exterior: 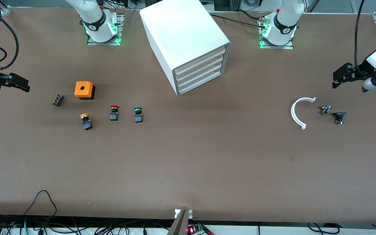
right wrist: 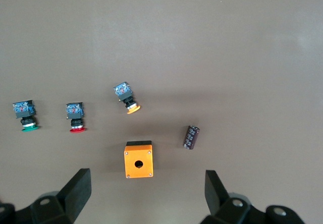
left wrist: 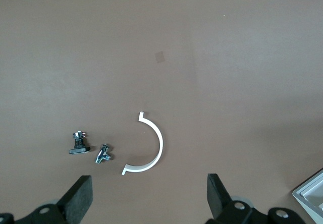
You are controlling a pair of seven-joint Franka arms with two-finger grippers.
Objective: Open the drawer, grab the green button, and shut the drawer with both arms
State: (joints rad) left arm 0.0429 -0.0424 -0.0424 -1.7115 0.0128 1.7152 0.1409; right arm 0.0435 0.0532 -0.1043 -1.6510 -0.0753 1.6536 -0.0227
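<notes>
White drawer unit (exterior: 188, 45) sat w/ all drawers shut; green button (exterior: 138, 114) lay out on the counter nearer the front camera, toward the right arm's end, beside the red button (exterior: 114, 112). Left gripper (exterior: 346, 76) hovered near its counter edge, fingers apart on nothing; right gripper (exterior: 10, 83) likewise, over its own edge. Fits either stage: drawer yet to open, or closed again. Any drawer pull should go square to the front, w/ the other arm bracing the unit.
</notes>
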